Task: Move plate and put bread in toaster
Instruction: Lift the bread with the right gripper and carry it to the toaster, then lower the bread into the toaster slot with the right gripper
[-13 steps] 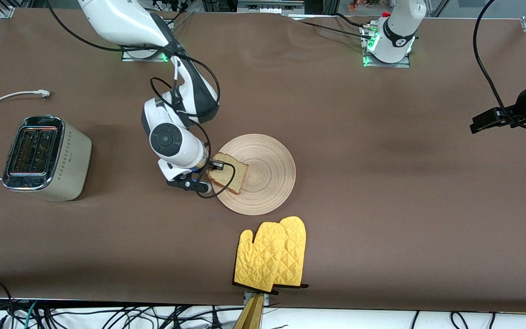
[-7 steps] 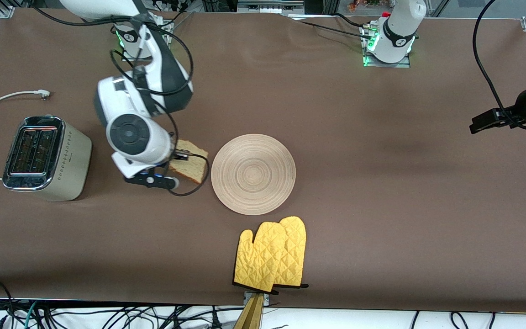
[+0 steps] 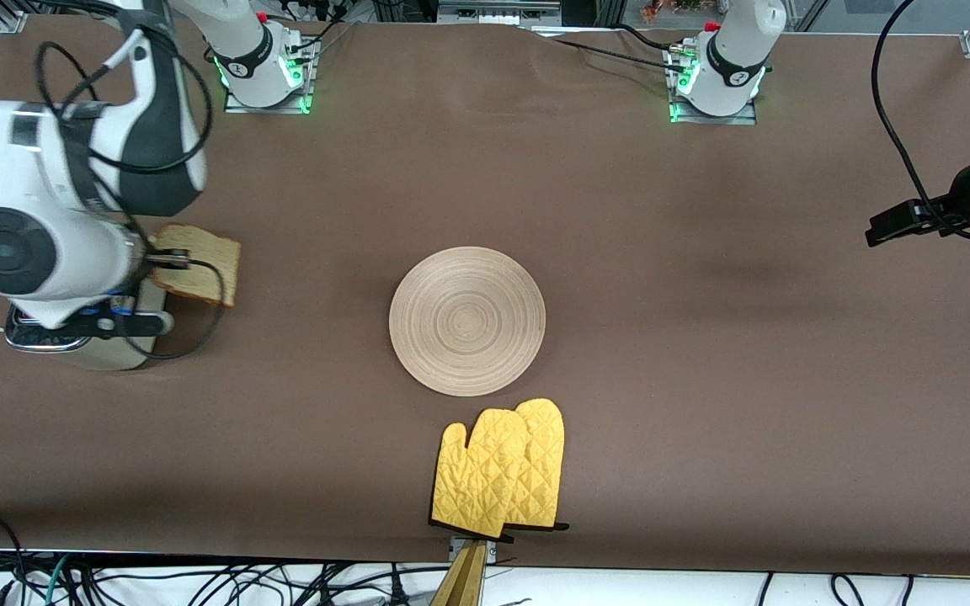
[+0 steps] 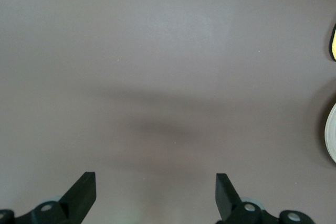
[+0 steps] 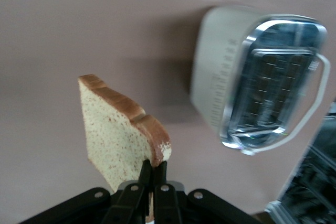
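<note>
The bread (image 3: 203, 268), a speckled tan slice with a brown crust, hangs on edge in my right gripper (image 3: 167, 261), which is shut on its crust. It is in the air beside the cream toaster (image 3: 99, 355), which my right wrist mostly hides. In the right wrist view the bread (image 5: 118, 140) is pinched in the gripper (image 5: 154, 167), and the toaster (image 5: 262, 77) shows its chrome slotted top. The wooden plate (image 3: 467, 321) lies bare mid-table. My left gripper (image 3: 902, 223) waits open over the left arm's end of the table; it is also open in the left wrist view (image 4: 156, 192).
A pair of yellow oven mitts (image 3: 502, 471) lies nearer to the front camera than the plate, by the table's front edge. The plate's rim (image 4: 332, 140) shows at the edge of the left wrist view. Brown table cloth covers the rest.
My right gripper has lifted the bread off the plate and carried it toward the right arm's end of the table, up to the toaster. The plate and the left arm have not moved.
</note>
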Robot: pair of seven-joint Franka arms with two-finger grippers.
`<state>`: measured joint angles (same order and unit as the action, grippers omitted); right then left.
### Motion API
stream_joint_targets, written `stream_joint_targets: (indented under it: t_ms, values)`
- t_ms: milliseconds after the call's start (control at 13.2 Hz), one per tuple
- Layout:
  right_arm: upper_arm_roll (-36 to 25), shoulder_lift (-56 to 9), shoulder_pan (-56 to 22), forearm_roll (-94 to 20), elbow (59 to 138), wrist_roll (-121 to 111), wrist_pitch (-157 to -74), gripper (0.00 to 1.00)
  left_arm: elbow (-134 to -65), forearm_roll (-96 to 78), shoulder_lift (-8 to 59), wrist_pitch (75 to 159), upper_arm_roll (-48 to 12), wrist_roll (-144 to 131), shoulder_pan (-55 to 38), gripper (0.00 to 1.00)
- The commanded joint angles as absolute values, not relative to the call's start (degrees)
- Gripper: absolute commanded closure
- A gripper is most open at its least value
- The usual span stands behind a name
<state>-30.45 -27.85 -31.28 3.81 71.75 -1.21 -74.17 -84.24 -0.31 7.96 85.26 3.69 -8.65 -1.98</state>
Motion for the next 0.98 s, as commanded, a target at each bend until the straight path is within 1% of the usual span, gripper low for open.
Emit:
stream_joint_targets:
  t_ms: [0,227,302,605,907]
  values:
    - [-35.8,-27.6,-31.8,7.6,70.8,-10.2,-72.2,1.0,-84.6,-2.2,7.6,85.2,4.0,-8.4,-1.9,0.0]
    - [-43.1,-27.9,-31.6,9.0,70.8,-19.8,-73.6,1.0,-84.6,-2.2,7.6,85.2,4.0,-8.4,-1.8,0.0]
    - [-44.6,-28.2,-31.4,9.1,70.8,-21.8,-75.1,1.0,-84.6,-2.2,7.6,85.2,4.0,-8.4,-1.8,0.0]
    - [-45.4,-30.4,-27.3,10.7,71.3,-24.8,-81.4,1.0,-84.6,-2.3,7.6,85.2,4.0,-8.4,-1.8,0.0]
    - [-45.4,-33.9,-26.4,10.6,71.4,-23.6,-84.4,1.0,-84.6,-2.3,7.6,85.2,4.0,-8.4,-1.8,0.0]
